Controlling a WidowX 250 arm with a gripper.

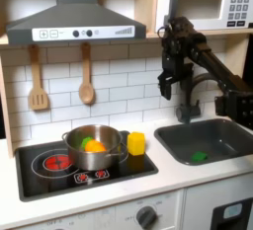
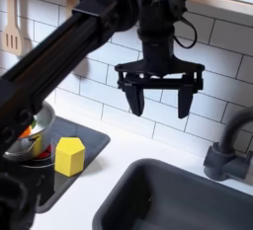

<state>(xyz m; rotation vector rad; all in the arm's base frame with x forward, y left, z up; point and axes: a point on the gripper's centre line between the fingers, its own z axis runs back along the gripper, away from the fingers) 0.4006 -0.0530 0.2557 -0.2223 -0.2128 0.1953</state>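
Observation:
My black gripper (image 1: 170, 86) hangs open in the air in front of the white tiled wall, above the counter between the stove and the sink. In the second exterior view the gripper (image 2: 160, 109) shows both fingers pointing down and spread apart, with nothing between them. Well below it, to the first exterior view's left, a yellow block (image 1: 136, 144) stands on the stove's edge beside a silver pot (image 1: 94, 145) holding orange and green toy food. The yellow block (image 2: 68, 157) and the pot (image 2: 28, 133) also sit at the second exterior view's lower left.
A dark sink (image 1: 223, 128) with a small green item (image 1: 201, 157) lies at the first exterior view's right, and a dark faucet (image 2: 227, 153) stands behind it. A wooden spatula (image 1: 38, 81) and spoon (image 1: 87, 76) hang on the wall. A range hood (image 1: 74, 17) and microwave (image 1: 212, 2) are overhead.

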